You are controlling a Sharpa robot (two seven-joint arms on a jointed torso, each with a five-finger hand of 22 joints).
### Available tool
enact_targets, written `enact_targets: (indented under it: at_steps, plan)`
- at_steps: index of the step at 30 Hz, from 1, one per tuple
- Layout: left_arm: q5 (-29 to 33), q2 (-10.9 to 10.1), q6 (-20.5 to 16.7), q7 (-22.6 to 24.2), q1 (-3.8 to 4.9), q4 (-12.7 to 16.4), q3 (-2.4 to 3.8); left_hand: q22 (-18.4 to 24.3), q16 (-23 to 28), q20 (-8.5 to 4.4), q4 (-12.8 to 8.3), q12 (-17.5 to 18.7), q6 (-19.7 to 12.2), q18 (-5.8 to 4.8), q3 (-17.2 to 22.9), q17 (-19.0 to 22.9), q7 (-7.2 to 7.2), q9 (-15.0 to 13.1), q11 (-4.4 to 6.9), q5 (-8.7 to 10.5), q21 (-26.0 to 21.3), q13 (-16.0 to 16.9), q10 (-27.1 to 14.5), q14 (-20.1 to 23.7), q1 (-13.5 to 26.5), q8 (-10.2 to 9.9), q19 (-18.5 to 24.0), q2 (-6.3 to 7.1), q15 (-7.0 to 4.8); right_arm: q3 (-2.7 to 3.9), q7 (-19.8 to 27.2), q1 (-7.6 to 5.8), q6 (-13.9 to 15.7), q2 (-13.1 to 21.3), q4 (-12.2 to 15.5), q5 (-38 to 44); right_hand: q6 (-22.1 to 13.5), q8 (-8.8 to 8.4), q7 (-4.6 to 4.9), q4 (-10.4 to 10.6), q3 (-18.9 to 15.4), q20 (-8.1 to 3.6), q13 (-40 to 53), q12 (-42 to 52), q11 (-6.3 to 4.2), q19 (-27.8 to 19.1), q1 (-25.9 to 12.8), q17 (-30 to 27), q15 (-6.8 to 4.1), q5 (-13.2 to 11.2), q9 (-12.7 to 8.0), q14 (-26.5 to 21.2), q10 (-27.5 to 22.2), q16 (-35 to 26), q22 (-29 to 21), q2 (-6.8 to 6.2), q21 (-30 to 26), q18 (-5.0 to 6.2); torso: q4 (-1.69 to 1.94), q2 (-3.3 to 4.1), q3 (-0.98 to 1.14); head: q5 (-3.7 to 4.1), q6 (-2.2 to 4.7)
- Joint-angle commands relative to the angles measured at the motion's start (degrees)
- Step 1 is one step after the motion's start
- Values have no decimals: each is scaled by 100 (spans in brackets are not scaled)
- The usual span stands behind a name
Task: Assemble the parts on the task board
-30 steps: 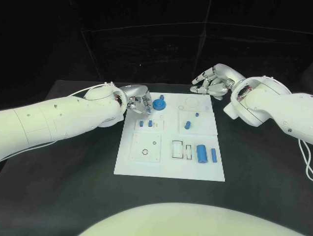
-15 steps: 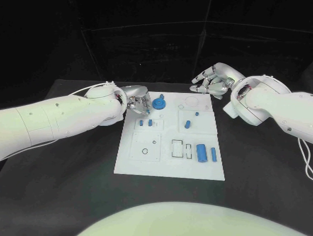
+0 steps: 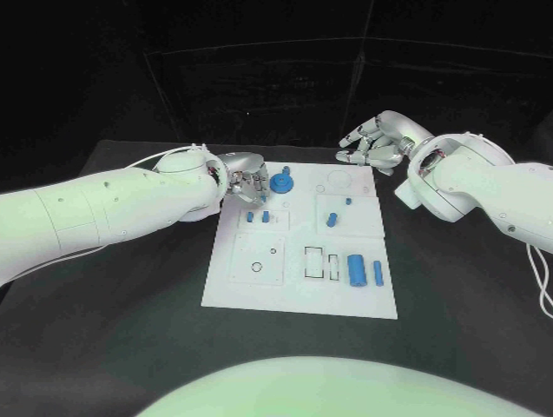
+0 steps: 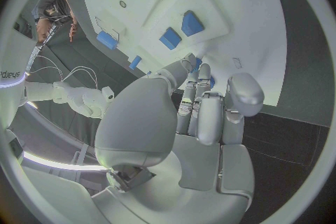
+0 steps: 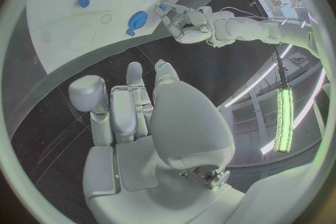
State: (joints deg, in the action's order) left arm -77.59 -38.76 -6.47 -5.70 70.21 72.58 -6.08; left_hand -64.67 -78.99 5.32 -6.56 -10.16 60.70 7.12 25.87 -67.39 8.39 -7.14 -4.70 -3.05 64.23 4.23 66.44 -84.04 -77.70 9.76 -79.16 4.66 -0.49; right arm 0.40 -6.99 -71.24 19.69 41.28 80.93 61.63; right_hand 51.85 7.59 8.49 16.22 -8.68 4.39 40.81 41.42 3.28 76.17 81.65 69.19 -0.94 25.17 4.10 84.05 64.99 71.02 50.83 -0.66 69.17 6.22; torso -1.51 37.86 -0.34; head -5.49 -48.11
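Head view: task board (image 3: pixel 299 291) lay at table centre; left hand (image 3: pixel 242 181) sat at its 10 o'clock corner beside a blue round part (image 3: pixel 281 182), grip unclear. Right hand (image 3: pixel 374 146) hovered at 1 o'clock, fingers curled, empty.
Left wrist view: fingers (image 4: pixel 199 102) narrow over the board edge, a small blue part visible between the fingertips.
Right wrist view: fingers (image 5: pixel 126 106) narrow, empty.

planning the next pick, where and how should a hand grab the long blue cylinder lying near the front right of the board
Grip the long blue cylinder across its middle, coming straight down from above. It lies flat on the board, long axis running front to back, with a shorter blue part close on its right, so fingers should straddle its round sides carefully there.
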Motion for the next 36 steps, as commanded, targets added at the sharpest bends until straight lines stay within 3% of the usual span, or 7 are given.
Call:
enact_targets:
  at_steps: [1, 11, 22, 29, 36]
  plan:
    - [23, 8, 186, -68, 5, -3, 2, 5, 29, 33, 21, 25, 55, -82, 23, 6, -3, 6, 15, 29, 1, -5, 48, -61, 51, -40, 19, 18, 33, 3, 41, -9, -11, 0, 6, -5, -11, 18, -9, 8, -38, 9, -6, 37, -9, 29, 1, 4, -49, 15, 2, 160, -39, -21, -6, 44, -19, 65, 4, 0, -1, 12, -9]
    - [23, -6, 302, -127, -3, 37, 1, 4, 35, 29, 23, 47, 87, -80, 11, 20, -11, 9, 25, 30, -3, 1, 89, -53, 75, -48, 27, 40, 25, 3, 46, -9, -13, 0, 6, -5, -10, 20, -8, 12, -40, 9, -10, 38, -10, 31, 2, 10, -50, 29, 1, 162, -40, -17, -3, 54, -18, 65, 3, -2, 1, 6, -16]
    - [23, 21, 285, -143, -6, 16, 1, 12, 42, 57, 33, 221, -51, -82, -14, 54, 64, 71, -46, 30, -25, -24, -34, -40, 142, -193, 47, 122, 72, 3, 48, -9, -9, -1, 7, -5, -9, 21, -8, 17, -39, 9, -12, 39, -9, 31, -1, 8, -50, 40, 1, 161, -40, -20, -4, 70, -19, 65, 2, 0, 0, 9, -20]
    - [23, 9, 233, -136, -7, 12, 1, 36, 59, 97, 39, 340, -335, -77, -59, 103, 102, 163, -98, 31, -59, -34, -147, -21, 195, -394, 69, 217, 120, 3, 44, -9, -8, 6, 7, -6, -9, 21, -8, 17, -39, 9, -12, 39, -9, 31, -1, 8, -50, 40, 1, 161, -40, -20, -4, 70, -19, 65, 3, -2, 1, 10, -18]
    - [23, -32, 117, -131, -9, 29, 0, 92, 84, 104, 58, 399, -587, -54, -126, 164, 72, 235, -78, 31, -127, -28, -217, 2, 238, -547, 105, 276, 110, 3, 40, -9, -11, 11, 3, -6, -9, 21, -8, 17, -39, 9, -12, 39, -9, 31, -1, 8, -50, 40, 1, 161, -40, -20, -4, 70, -19, 65, 0, 1, -3, 12, -12]
